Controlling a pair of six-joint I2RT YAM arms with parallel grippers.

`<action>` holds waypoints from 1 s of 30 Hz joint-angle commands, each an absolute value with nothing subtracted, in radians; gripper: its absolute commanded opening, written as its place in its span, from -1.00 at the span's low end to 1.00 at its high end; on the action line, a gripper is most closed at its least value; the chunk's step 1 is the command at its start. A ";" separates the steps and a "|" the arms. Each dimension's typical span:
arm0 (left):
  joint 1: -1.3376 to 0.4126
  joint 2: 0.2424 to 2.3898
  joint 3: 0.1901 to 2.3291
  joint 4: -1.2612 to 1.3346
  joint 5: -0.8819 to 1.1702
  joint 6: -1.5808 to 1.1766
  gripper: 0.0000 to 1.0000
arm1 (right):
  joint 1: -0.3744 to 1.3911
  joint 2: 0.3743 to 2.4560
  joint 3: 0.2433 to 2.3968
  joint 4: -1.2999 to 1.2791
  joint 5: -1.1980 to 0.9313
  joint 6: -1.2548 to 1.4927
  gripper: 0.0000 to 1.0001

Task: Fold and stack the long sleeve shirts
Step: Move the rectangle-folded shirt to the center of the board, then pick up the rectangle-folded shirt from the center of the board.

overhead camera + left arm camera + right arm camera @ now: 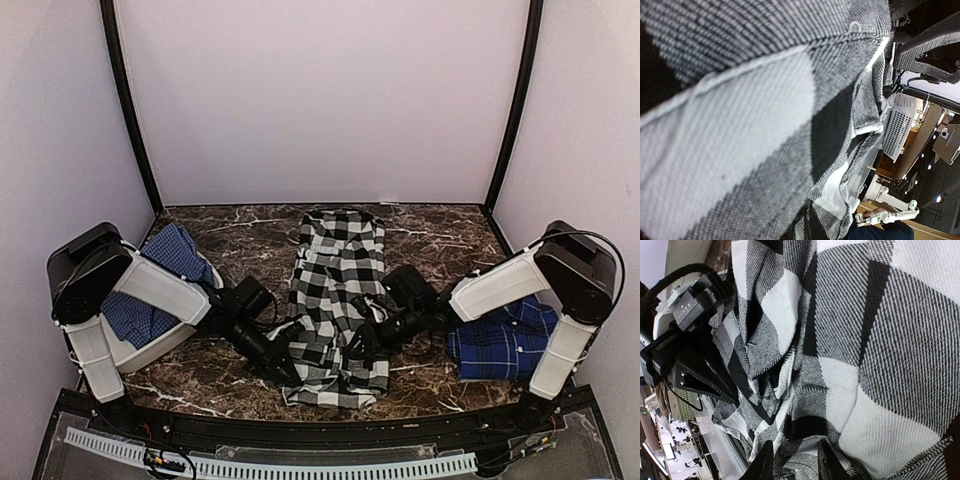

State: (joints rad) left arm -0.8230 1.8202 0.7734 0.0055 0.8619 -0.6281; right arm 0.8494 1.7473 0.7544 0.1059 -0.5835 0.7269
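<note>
Two checked garments lie on the dark brown, white-veined marble-look worktop (440, 240) and a third in a white bin at the left, and I can read no writing on any of them from where they sit. Biggest and central is the black-and-white checked shirt (335, 270), a soft woven cloth with large square checks. It stretches as a long strip from the far middle of the worktop toward the near edge, smoother at the far end and rumpled into folds at the near end. Up close the weave shows fine diagonal ribbing, and a raised stitched seam (740, 67) runs across a pale square. A lighter blue garment (175, 255) with much finer checks lies at the left, partly under the left arm's white shell. The dark blue plaid shirt (505, 340) sits at the right as a compact bundle beside the right arm, well apart from the big-checked one. The left tool (282, 362), black and angular, reaches the near left edge of the checked shirt. Cloth fills its own camera, so I cannot tell whether it is clenched or released. The right tool (362, 340) is buried in the crumpled near right part of the same shirt. Its two dark fingers (763, 462) stand partly closed with a bunch of checked cloth between them, not yet gripping it.
</note>
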 commanded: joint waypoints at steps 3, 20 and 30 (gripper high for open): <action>-0.828 1.874 0.875 -0.091 0.721 -0.611 -0.87 | 0.776 1.795 0.794 0.033 -0.527 0.659 -0.43; -0.851 1.792 0.916 -0.019 0.872 -0.638 -0.87 | 0.843 1.519 0.725 -0.083 -0.550 0.649 -0.35; -0.864 1.837 0.864 -0.023 0.864 -0.611 -0.87 | 0.844 1.508 0.591 -0.005 -0.516 0.707 -0.34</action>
